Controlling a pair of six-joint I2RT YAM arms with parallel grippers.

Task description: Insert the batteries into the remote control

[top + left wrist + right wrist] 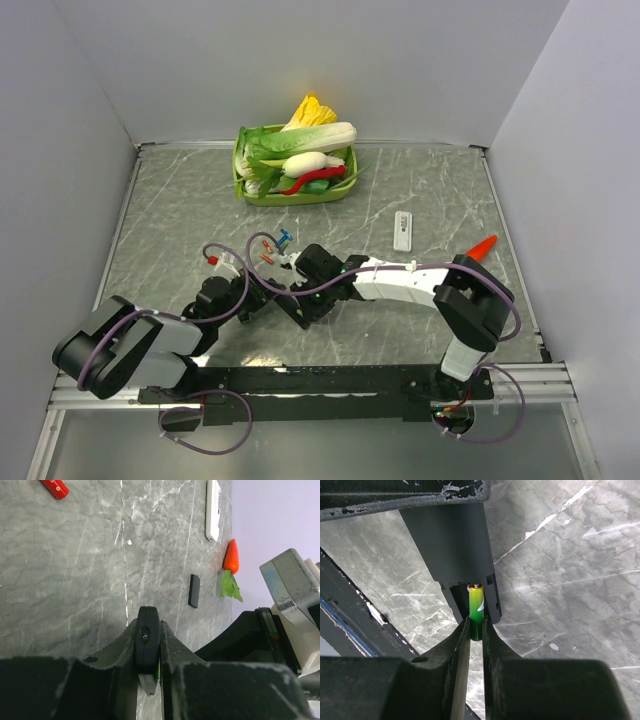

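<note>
Item: green battery [476, 611], pinched in right gripper [476, 630], long axis in line with its fingers, tip entering open bay of black remote [452, 545] (left gripper [148, 642] clamps that edge-on).

The remote [148, 630] sits in the middle of the table [170, 230], with 1 battery [476, 611] in its open bay. Just behind it lie loose batteries [268, 257], perhaps 4. Far behind it sits the vegetable basket [243, 188]. To its right lies a small flat plate [194, 591]; farther right, a second remote [402, 231] and a carrot [483, 247].
</note>
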